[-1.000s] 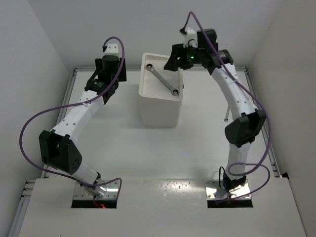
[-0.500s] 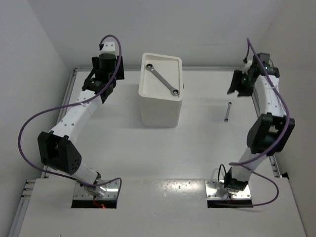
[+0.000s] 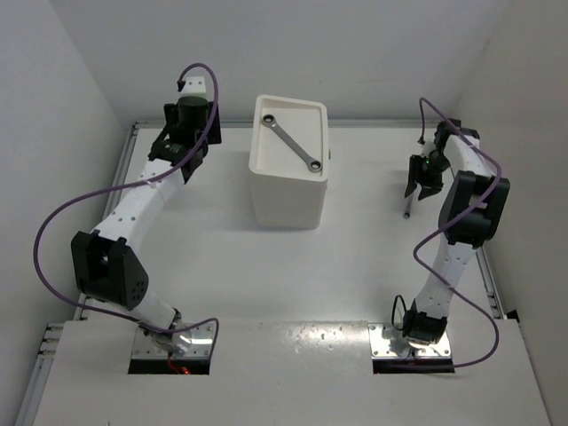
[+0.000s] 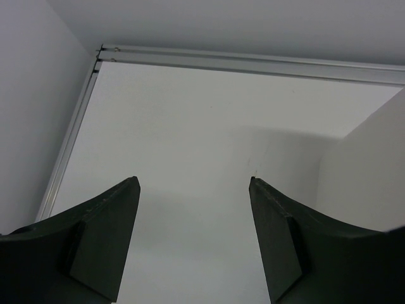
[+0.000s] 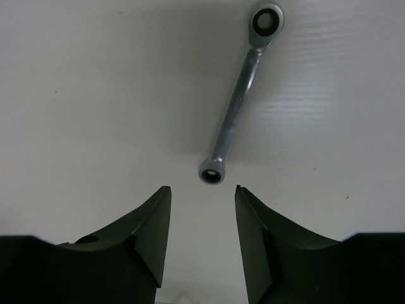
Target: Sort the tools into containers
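Our right gripper (image 5: pixel 202 190) hangs parted and empty; a slim silver wrench (image 5: pixel 239 114) lies flat just ahead of it. We judge it stiff, light, slippery; best pinched mid-shaft.

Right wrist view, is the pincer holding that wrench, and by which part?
Nothing is held. The right pincer is open, and the silver wrench lies flat on the table just beyond its fingertips, untouched.
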You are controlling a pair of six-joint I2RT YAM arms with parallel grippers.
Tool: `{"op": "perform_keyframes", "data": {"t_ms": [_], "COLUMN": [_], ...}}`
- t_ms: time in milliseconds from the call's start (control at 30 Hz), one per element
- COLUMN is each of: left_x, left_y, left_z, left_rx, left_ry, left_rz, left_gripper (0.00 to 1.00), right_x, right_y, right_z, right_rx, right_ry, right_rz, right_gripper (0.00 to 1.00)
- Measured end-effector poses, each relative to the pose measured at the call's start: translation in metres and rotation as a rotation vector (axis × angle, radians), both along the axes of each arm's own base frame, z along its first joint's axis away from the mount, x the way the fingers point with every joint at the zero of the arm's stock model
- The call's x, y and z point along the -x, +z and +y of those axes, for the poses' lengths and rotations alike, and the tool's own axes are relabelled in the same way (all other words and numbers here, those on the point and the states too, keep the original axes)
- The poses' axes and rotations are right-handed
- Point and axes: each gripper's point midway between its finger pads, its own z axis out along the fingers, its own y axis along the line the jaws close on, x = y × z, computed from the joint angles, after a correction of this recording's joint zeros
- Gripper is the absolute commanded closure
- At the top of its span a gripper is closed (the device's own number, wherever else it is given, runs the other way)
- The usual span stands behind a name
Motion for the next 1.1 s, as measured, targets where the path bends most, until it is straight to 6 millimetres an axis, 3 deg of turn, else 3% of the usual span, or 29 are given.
{"op": "perform_keyframes", "data": {"t_ms": [267, 833, 1100], "left_x": [-0.001, -0.005, -0.006], "left_y": [-0.001, -0.015, -0.016], "left_z": [0.009, 0.015, 0.018], "left_rx": [-0.003, -0.016, -0.019], "left_ry": [0.024, 0.042, 0.052], "left_rz": [0.002, 0.034, 0.038], "left_gripper": [0.24, 0.24, 0.24], "right_x": [-0.007, -0.01, -0.02], "right_y": [-0.032, -0.058, -0.06], "right_z": [-0.006, -0.012, -0.014], "right_rx": [0.008, 0.035, 0.053], "right_ry": [0.009, -0.028, -0.045], "right_rz": [0.056, 0.105, 0.101], "right_gripper": [0.56, 0.57, 0.68]}}
